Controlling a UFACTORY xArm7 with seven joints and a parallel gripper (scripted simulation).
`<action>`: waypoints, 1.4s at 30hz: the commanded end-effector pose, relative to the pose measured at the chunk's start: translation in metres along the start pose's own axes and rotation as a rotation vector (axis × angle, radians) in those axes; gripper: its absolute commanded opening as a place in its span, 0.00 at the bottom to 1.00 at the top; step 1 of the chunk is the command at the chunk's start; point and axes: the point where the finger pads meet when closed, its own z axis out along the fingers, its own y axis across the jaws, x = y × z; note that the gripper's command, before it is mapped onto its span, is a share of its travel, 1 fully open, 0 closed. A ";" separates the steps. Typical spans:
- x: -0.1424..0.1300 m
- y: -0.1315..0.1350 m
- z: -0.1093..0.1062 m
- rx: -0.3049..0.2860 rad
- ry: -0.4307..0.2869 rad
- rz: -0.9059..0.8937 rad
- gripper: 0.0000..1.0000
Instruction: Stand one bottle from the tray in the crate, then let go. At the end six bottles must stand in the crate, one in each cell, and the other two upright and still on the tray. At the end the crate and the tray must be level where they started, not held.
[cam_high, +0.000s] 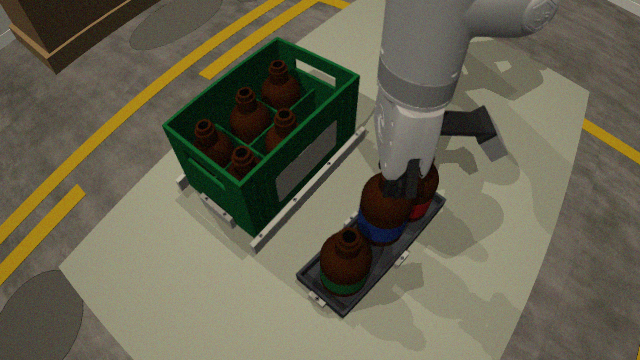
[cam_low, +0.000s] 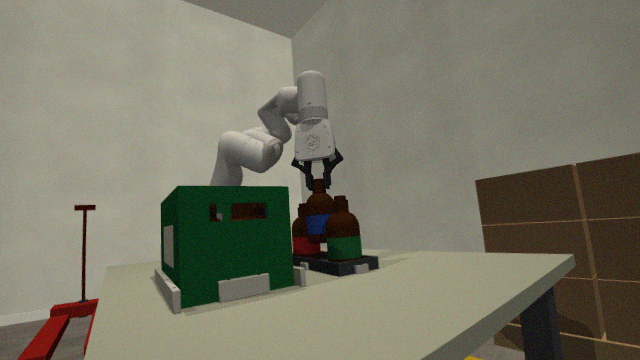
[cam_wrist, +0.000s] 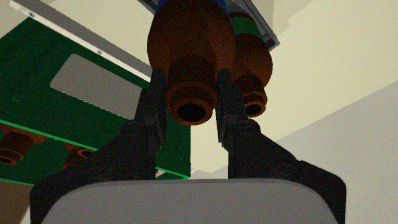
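Note:
My gripper (cam_high: 400, 186) (cam_low: 319, 184) (cam_wrist: 191, 85) is shut on the neck of a brown bottle with a blue label (cam_high: 382, 212) (cam_low: 318, 223) (cam_wrist: 192, 40). It holds the bottle upright, a little higher than its neighbours over the dark tray (cam_high: 350, 307) (cam_low: 345, 265). A green-labelled bottle (cam_high: 345, 262) (cam_low: 344, 237) (cam_wrist: 252, 62) and a red-labelled bottle (cam_high: 428, 195) (cam_low: 302, 243) stand on the tray. The green crate (cam_high: 260, 200) (cam_low: 225, 250) (cam_wrist: 30, 75) stands to the left with several bottles in it. Its cell nearest the arm (cam_high: 320, 95) is empty.
White stop rails (cam_high: 310, 185) (cam_low: 244, 287) line the crate's base. Stacked cardboard boxes (cam_low: 565, 225) stand right of the table. A red pallet jack (cam_low: 75, 305) stands at the left. The table's front edge (cam_low: 500, 305) runs close by.

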 end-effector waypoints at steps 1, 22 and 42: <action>0.000 0.001 -0.008 -0.003 -0.001 -0.001 0.00; 0.000 0.001 -0.027 -0.003 -0.001 -0.001 0.00; 0.000 0.001 -0.029 -0.003 -0.001 -0.001 0.00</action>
